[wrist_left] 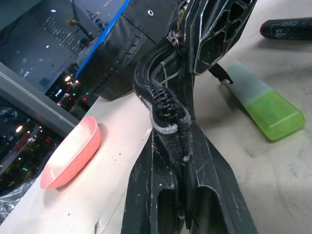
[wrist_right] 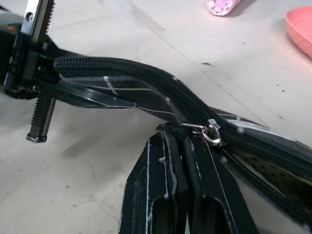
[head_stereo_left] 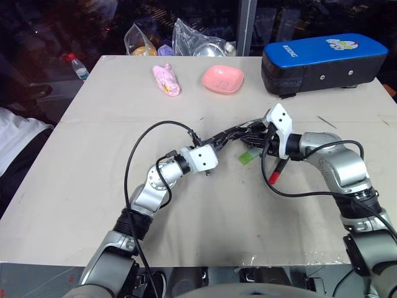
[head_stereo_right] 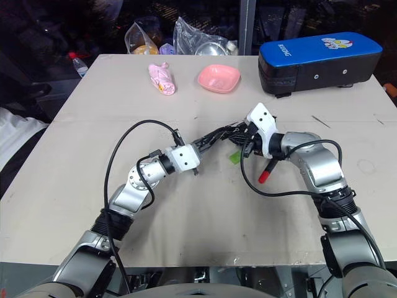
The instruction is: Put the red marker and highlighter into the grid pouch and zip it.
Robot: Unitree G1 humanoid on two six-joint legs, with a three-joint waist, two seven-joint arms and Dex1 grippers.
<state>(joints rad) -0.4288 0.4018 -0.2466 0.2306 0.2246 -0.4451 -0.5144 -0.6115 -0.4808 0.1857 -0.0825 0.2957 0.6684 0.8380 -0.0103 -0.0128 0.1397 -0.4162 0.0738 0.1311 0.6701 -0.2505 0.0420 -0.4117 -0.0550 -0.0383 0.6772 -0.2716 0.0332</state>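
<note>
Silver arms (head_stereo_left: pixel 338 167) — white wrists, black cables

Readable text: one item. Blue-topped black case (head_stereo_left: pixel 322 62), upper right of the frame on the tabletop (head_stereo_left: pixel 93 186), carries a short word in white capitals on its blue lid, near the lid's left end. Letters appear upside down from the head camera; too small to make out with certainty. A small cartoon sticker sits further right on the same lid; no lettering legible on it. Marker barrel (wrist_left: pixel 287 28), upper right in the left wrist view: fine print, unreadable.
</note>
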